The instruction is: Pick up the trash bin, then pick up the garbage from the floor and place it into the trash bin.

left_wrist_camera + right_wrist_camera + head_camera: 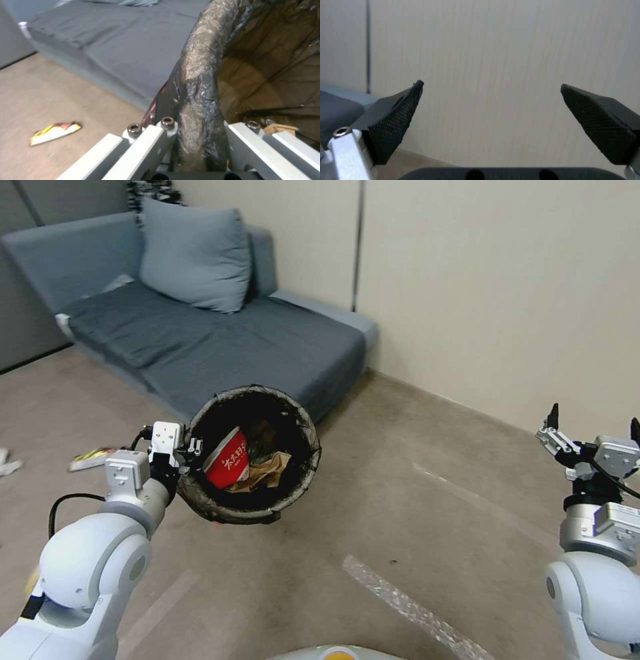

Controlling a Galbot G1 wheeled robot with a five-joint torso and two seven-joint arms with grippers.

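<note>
1. A grey sofa (220, 340) stands along the far left of the room, with a large grey cushion (193, 253) propped at its far end, and a pale wall (500, 293) runs behind it and off to the right.
2. The floor (427, 513) is beige carpet with a strip of clear tape (407, 607) lying across it near the robot.
3. A yellow and red snack packet (93, 458) lies flat on the carpet at the left, just in front of the sofa's edge; the left wrist view shows it too (55, 130). A scrap of white litter (8, 463) lies farther left at the picture's edge.
4. The trash bin (200, 500) is held up off the floor on the left, tilted so that its mouth faces the head camera, and it hangs in front of the sofa's near corner.
5. Inside it sit a red paper cup with white characters (227, 460) and a crumpled tan paper bag (267, 473) beside it.
6. The left gripper (190, 450) is clamped on the bin's left rim; in the left wrist view the liner-wrapped rim (200, 100) runs straight between the jaws, one inside the bin and one outside.
7. The right gripper (593, 423) is raised at the far right, well apart from the bin, its jaws spread wide with nothing between them and pointing at the wall; the right wrist view shows its black textured fingertips (396, 117) against bare wall.
</note>
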